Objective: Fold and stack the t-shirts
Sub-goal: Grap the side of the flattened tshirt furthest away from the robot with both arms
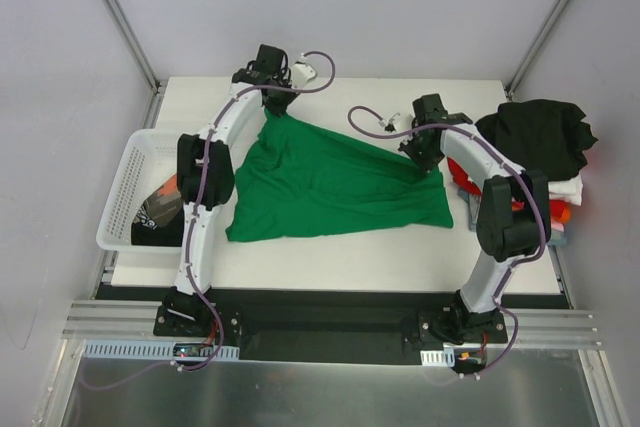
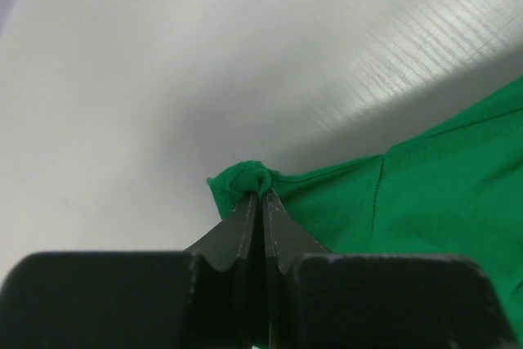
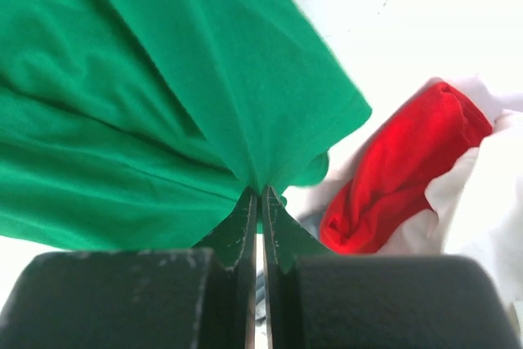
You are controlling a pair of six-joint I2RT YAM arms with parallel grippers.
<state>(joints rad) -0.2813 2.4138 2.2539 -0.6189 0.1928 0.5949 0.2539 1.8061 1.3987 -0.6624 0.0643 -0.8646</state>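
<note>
A bright green t-shirt [image 1: 330, 187] lies spread and rumpled across the middle of the white table. My left gripper [image 1: 272, 99] is shut on its far left corner near the table's back edge; the left wrist view shows the pinched green cloth [image 2: 245, 177] at my fingertips [image 2: 262, 195]. My right gripper [image 1: 428, 160] is shut on the shirt's right side; the right wrist view shows green cloth [image 3: 204, 87] bunched between the closed tips [image 3: 261, 192]. A pile of other t-shirts sits at the right: a black one [image 1: 540, 137] on top, white and red [image 3: 400, 177] beneath.
A white mesh basket [image 1: 125, 197] stands on the table's left end with dark and orange-printed cloth [image 1: 160, 209] inside. Grey walls and metal frame posts surround the table. The shirt pile at the right edge is close to my right arm.
</note>
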